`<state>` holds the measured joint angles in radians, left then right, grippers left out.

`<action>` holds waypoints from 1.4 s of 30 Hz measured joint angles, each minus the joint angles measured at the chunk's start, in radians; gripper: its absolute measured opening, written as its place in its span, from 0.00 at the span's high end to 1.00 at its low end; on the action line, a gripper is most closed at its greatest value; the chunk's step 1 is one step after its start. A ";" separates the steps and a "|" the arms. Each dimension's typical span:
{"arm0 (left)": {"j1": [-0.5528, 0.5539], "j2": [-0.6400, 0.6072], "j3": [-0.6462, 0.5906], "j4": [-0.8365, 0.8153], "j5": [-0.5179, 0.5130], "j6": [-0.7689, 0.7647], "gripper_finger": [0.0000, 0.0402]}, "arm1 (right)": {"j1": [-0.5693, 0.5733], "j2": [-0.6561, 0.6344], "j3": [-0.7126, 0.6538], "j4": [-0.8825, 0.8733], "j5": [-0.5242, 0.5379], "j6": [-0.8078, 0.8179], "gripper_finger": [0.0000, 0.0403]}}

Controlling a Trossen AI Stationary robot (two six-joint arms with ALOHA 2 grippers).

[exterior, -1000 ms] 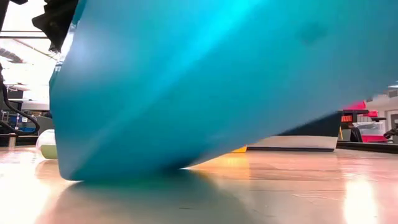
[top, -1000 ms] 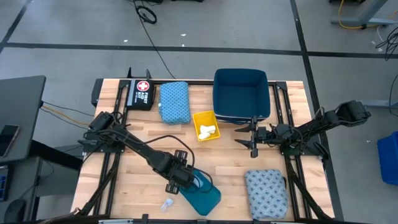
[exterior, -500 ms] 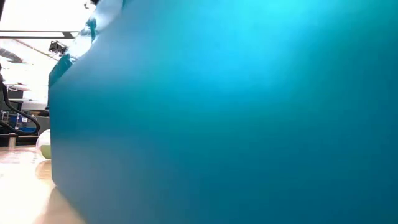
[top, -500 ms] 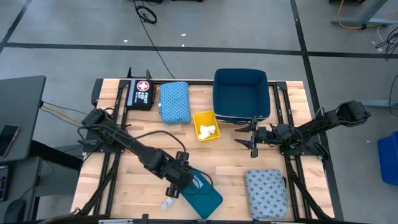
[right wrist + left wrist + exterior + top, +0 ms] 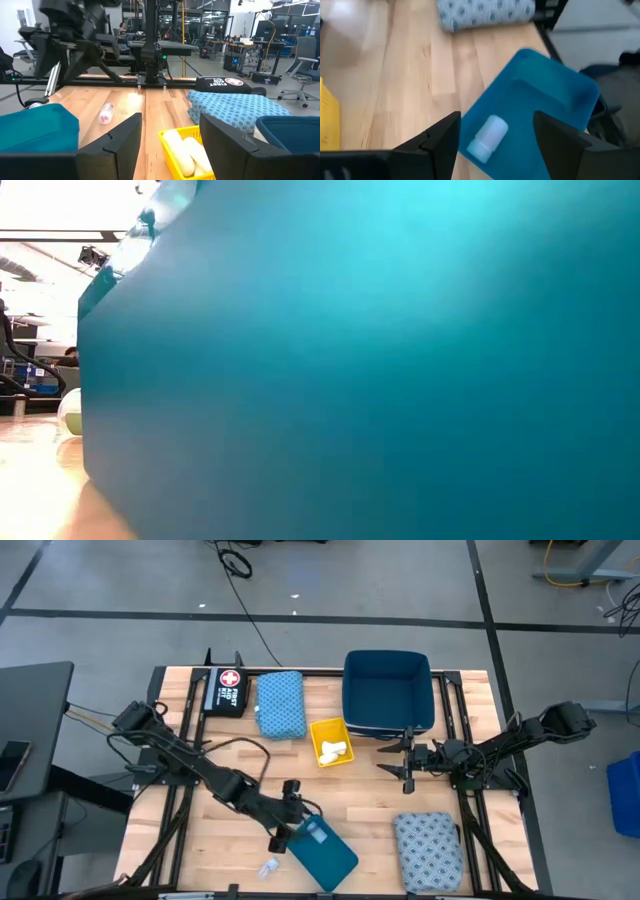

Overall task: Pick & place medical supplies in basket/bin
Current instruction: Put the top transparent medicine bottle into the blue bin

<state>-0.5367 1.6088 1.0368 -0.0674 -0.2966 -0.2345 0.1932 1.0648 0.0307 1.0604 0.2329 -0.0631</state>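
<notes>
Supplies lie scattered from left to right across the table (image 5: 200,810). Near its front edge a small roll (image 5: 268,868) lies loose just beside the teal bin (image 5: 322,851); a second roll (image 5: 487,136) rests inside that bin. Both look light and round, likely to roll, so a pinch across the middle seems best. The left gripper (image 5: 289,815) hovers at the bin's rim, fingers spread wide and empty. Behind it lies the blue pad (image 5: 281,703), soft and compressible; an edge pinch should do. The yellow bin (image 5: 331,741) holds 3 more white rolls. The right gripper (image 5: 403,760) waits mid-table, also spread and empty. The grey-blue pad (image 5: 428,851) lies at the front right.
</notes>
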 joint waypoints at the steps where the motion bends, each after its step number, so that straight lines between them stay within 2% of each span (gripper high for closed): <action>1: 0.004 -0.016 -0.040 0.057 0.000 0.002 0.42 | 0.000 0.000 0.000 0.000 0.000 0.000 0.48; 5: 0.021 -0.084 -0.204 0.181 -0.018 -0.035 0.43 | 0.000 0.000 0.000 -0.002 0.000 0.000 0.48; 10: 0.042 -0.165 -0.367 0.186 -0.033 -0.161 0.43 | 0.000 0.000 0.000 -0.002 0.000 0.000 0.48; 13: 0.041 -0.174 -0.420 0.176 -0.021 -0.209 0.43 | 0.000 0.000 0.000 0.000 0.000 0.000 0.48; 26: 0.017 -0.175 -0.432 -0.017 0.031 -0.298 0.36 | 0.000 0.000 0.000 -0.002 0.000 0.006 0.48; 37: 0.012 -0.162 -0.432 -0.043 0.047 -0.300 0.31 | 0.000 0.000 0.000 -0.003 0.000 0.006 0.48; 42: 0.012 -0.104 -0.429 -0.038 0.069 -0.302 0.31 | 0.000 0.000 0.000 -0.003 0.014 0.004 0.48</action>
<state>-0.5245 1.5049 0.6083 -0.1052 -0.2275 -0.5362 0.1932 1.0645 0.0307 1.0577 0.2470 -0.0593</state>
